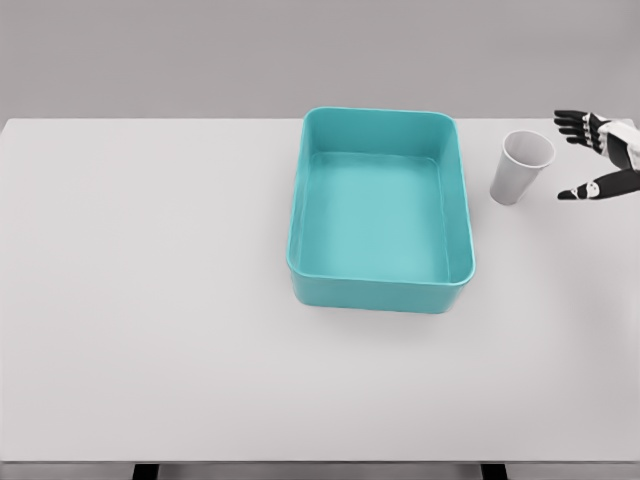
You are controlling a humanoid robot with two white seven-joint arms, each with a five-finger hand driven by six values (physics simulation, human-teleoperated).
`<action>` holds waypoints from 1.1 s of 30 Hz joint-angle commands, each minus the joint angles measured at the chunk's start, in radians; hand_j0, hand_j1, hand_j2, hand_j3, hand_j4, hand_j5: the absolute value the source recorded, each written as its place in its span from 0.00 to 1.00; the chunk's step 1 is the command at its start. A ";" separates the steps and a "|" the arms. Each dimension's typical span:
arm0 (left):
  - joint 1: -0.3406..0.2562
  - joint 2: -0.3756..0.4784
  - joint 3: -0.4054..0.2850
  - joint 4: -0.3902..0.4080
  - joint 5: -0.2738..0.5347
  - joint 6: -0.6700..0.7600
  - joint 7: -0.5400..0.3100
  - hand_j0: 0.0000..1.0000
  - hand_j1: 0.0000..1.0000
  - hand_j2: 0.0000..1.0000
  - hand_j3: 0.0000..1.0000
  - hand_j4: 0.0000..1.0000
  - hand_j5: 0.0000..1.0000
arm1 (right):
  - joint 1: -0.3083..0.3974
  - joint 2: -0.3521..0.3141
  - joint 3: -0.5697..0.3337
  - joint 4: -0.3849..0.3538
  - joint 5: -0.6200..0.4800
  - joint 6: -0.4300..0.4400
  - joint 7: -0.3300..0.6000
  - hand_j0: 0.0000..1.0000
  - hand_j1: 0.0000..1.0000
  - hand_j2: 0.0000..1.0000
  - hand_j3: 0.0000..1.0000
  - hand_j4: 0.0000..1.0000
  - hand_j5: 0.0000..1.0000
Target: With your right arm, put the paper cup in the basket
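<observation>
Teal basket (381,295) sits left of upright paper cup (520,167); right hand (592,157), fingers spread and empty, just beside it.

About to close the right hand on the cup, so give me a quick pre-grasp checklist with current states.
1. Cup upright on the table: ok.
2. Right hand open, fingers spread: ok.
3. Hand around the cup: not ok; it sits to the cup's right with a gap between them.
4. Basket empty, ready to receive: ok.
5. Path from cup to basket free of clutter: ok.
6. Left arm out of the way: ok, not in view.
</observation>
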 commanded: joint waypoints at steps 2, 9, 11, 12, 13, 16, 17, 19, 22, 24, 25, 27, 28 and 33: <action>0.000 0.000 0.000 0.000 0.000 0.000 0.000 1.00 1.00 1.00 1.00 1.00 1.00 | -0.002 0.021 0.002 0.031 -0.004 -0.005 0.000 1.00 1.00 1.00 1.00 1.00 1.00; 0.000 0.000 0.000 0.000 0.000 0.000 0.000 1.00 1.00 1.00 1.00 1.00 1.00 | -0.005 0.050 0.002 0.052 -0.004 -0.005 0.000 1.00 1.00 1.00 1.00 1.00 1.00; 0.000 0.000 0.000 0.000 0.000 0.000 0.000 1.00 1.00 1.00 1.00 1.00 1.00 | -0.005 0.055 0.002 0.051 -0.004 -0.005 0.000 1.00 1.00 1.00 1.00 1.00 1.00; 0.000 0.000 0.000 0.000 0.000 0.000 0.000 1.00 1.00 1.00 1.00 1.00 1.00 | -0.005 0.058 0.002 0.051 -0.004 -0.005 0.000 1.00 1.00 1.00 1.00 1.00 1.00; 0.000 0.000 0.000 0.000 0.000 0.000 0.000 1.00 1.00 1.00 1.00 1.00 1.00 | -0.005 0.058 0.002 0.049 -0.004 -0.005 0.000 1.00 1.00 1.00 1.00 1.00 1.00; 0.000 0.000 0.000 0.000 0.000 0.000 0.000 1.00 1.00 1.00 1.00 1.00 1.00 | -0.006 0.059 0.002 0.049 -0.004 -0.003 0.000 1.00 1.00 1.00 1.00 1.00 1.00; 0.000 0.000 0.000 0.000 0.000 0.000 0.000 1.00 1.00 1.00 1.00 1.00 1.00 | -0.014 0.064 0.002 0.051 -0.004 -0.003 0.000 1.00 1.00 1.00 1.00 1.00 1.00; 0.000 0.000 0.000 0.000 0.000 0.000 0.000 1.00 1.00 1.00 1.00 1.00 1.00 | -0.020 0.069 0.002 0.051 -0.004 -0.003 0.000 1.00 1.00 1.00 1.00 1.00 1.00; 0.000 0.000 0.000 0.000 0.000 0.000 0.000 1.00 1.00 1.00 1.00 1.00 1.00 | -0.023 0.078 0.002 0.051 -0.004 -0.002 0.000 1.00 1.00 1.00 1.00 1.00 1.00; 0.000 0.000 0.000 0.000 0.000 0.001 0.000 1.00 1.00 1.00 1.00 1.00 1.00 | -0.025 0.079 0.002 0.051 -0.004 -0.002 0.000 1.00 1.00 1.00 1.00 1.00 1.00; 0.000 0.000 0.000 0.000 0.000 0.000 0.000 1.00 1.00 1.00 1.00 1.00 1.00 | -0.025 0.081 0.002 0.052 -0.004 -0.002 0.000 1.00 1.00 1.00 1.00 1.00 1.00; 0.000 0.000 0.000 0.000 0.000 0.000 0.000 1.00 1.00 1.00 1.00 1.00 1.00 | -0.026 0.088 0.003 0.051 -0.003 -0.002 0.000 1.00 1.00 1.00 1.00 1.00 1.00; 0.000 0.000 0.000 0.000 0.000 0.000 0.000 1.00 1.00 1.00 1.00 1.00 1.00 | -0.026 0.089 0.002 0.052 -0.003 -0.002 0.000 1.00 1.00 1.00 1.00 1.00 1.00; 0.000 0.000 0.000 0.000 0.000 0.000 0.000 1.00 1.00 1.00 1.00 1.00 1.00 | -0.026 0.090 0.002 0.060 0.003 0.000 0.000 1.00 1.00 1.00 1.00 1.00 1.00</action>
